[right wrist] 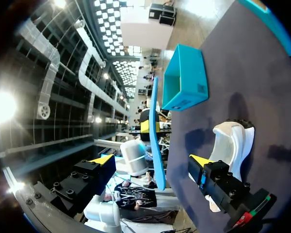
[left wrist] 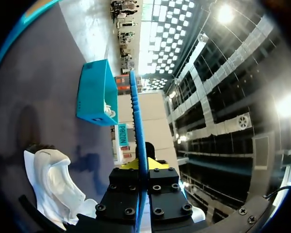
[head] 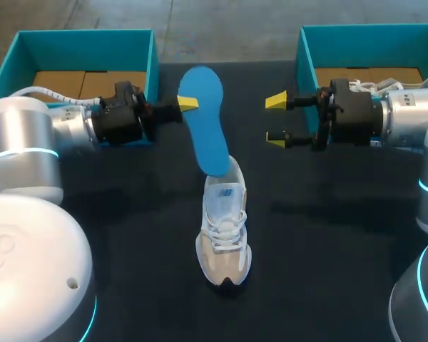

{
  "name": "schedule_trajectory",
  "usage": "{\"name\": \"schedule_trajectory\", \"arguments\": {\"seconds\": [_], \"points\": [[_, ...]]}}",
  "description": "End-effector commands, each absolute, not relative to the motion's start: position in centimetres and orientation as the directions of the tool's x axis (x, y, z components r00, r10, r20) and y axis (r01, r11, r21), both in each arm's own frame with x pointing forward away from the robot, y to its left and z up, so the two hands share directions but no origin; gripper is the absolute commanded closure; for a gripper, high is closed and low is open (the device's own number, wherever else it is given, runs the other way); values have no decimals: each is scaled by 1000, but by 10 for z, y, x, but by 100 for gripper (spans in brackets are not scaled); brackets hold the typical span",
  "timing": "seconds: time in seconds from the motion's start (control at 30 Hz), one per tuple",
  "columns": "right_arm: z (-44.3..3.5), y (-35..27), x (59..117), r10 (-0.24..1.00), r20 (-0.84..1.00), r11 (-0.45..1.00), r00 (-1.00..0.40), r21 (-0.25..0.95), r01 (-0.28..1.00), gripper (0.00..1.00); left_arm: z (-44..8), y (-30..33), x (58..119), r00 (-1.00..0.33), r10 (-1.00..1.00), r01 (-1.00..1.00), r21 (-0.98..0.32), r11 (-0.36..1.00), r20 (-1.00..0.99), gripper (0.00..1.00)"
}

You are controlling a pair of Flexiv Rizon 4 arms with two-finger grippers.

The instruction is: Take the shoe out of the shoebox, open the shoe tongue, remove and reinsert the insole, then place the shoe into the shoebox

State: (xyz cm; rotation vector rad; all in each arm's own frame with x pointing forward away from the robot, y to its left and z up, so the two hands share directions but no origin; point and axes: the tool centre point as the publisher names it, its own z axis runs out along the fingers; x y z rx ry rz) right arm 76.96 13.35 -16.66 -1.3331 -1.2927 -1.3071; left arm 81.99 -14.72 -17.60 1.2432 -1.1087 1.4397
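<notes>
A white shoe [head: 225, 231] lies on the black table with its toe toward the front edge. A blue insole [head: 201, 117] is held in the air above the table, clear of the shoe. My left gripper [head: 188, 104] is shut on the insole's left edge. In the left wrist view the insole [left wrist: 137, 121] stands edge-on between the closed fingers, with the shoe [left wrist: 53, 184] below. My right gripper [head: 276, 120] hangs open to the right of the insole, empty. In the right wrist view the insole [right wrist: 155, 141] stands ahead of the spread fingers and the shoe [right wrist: 230, 141] lies beside it.
A teal shoebox [head: 151, 53] stands at the back left behind my left arm. A second teal shoebox [head: 303, 50] stands at the back right with something white inside, partly hidden by my right arm. Black tabletop surrounds the shoe.
</notes>
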Motion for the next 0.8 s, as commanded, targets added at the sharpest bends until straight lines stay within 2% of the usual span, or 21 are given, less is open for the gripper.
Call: {"name": "schedule_trajectory", "arguments": {"seconds": [0.03,0.27,0.5,0.8], "points": [[-167,135,769,110,991,-115,-78,91,989,0,-174,-149,821,-83,71,-980,-68,-185,994,100],[-167,135,769,110,991,-115,-78,91,989,0,-174,-149,821,-83,71,-980,-68,-185,994,100],[-137,133,774,374,923,-68,-91,125,990,0,-174,-149,821,-83,71,-980,-68,-185,994,100],[-95,143,780,683,727,-11,-73,110,994,0,-174,-149,821,-83,71,-980,-68,-185,994,100]]}}
